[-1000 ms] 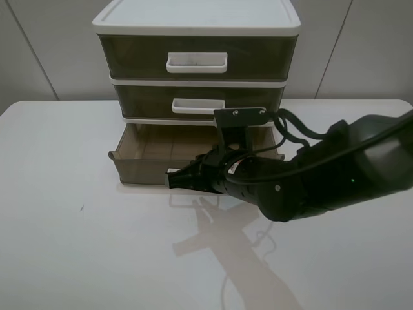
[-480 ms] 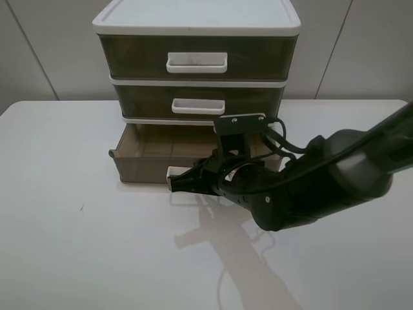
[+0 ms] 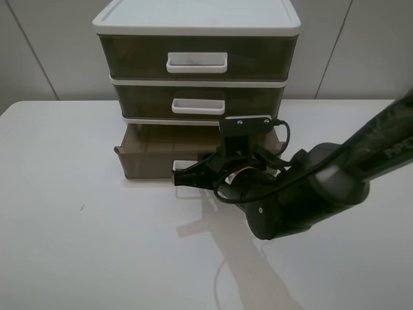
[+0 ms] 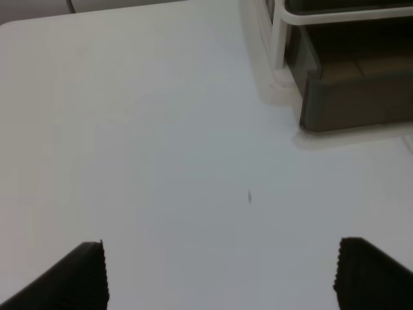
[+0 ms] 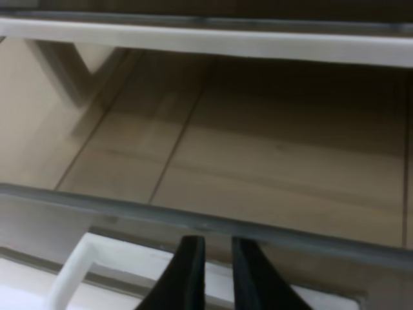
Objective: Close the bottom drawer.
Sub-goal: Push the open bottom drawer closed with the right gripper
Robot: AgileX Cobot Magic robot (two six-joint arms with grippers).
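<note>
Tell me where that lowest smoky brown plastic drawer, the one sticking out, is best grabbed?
By the white rectangular loop handle centred on the front of the smoky brown bottom drawer, coming straight from the front: the loop juts out from that flat panel.

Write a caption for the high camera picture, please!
Right gripper, jaws close together, at the front of the partly open bottom drawer.

One white unit [image 3: 196,19] — three drawers [image 3: 132,58], seemingly three handles [image 3: 197,62], the lowest mostly hidden.
</note>
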